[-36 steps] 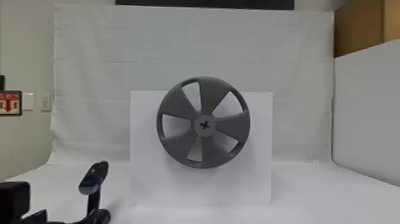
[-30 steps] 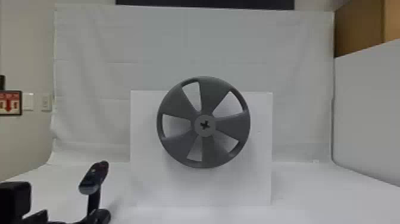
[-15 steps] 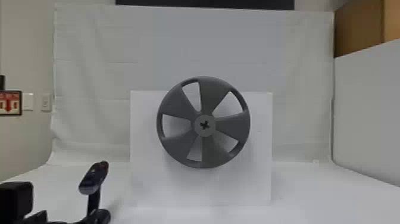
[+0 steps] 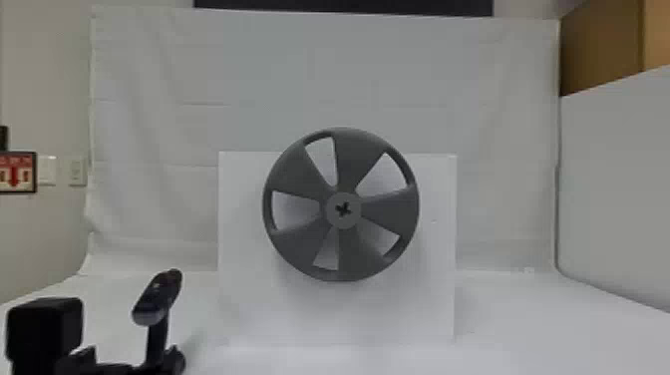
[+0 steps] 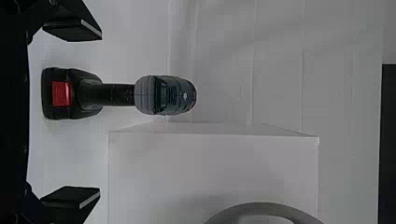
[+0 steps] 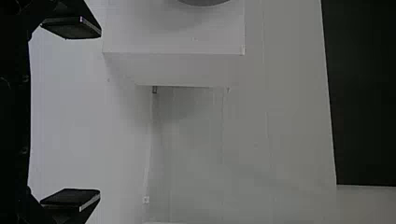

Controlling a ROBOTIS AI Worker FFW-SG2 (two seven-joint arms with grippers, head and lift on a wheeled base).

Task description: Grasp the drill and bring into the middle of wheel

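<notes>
Drill [image 5: 163, 95]: stood upright on its battery on the white tabletop [image 4: 523, 319], ahead of the left pincer [image 5: 100, 113] and roughly between the lines of its two fingers, a little nearer the outer one.
Left pincer: spread wide, nothing held; no contact with the drill made out.
Change: over the last second or so the left arm moved inward and slightly up in the head view, most clearly in the last half second; the drill did not move. Judged meaning: approach under way, grasp still to be made. Centring on the handle probably needed before closing; an off-centre closure could tip the drill.
Wheel [image 4: 294, 179]: dark grey, five-spoked, upright on the front of the white block [image 4: 244, 309], inward of and beyond the left pincer. Its hub [image 4: 331, 212], judged to be the goal, sat higher than the drill.
Right pincer [image 6: 100, 113]: parked on the block's far side from the drill, fingers wide apart, empty.
</notes>
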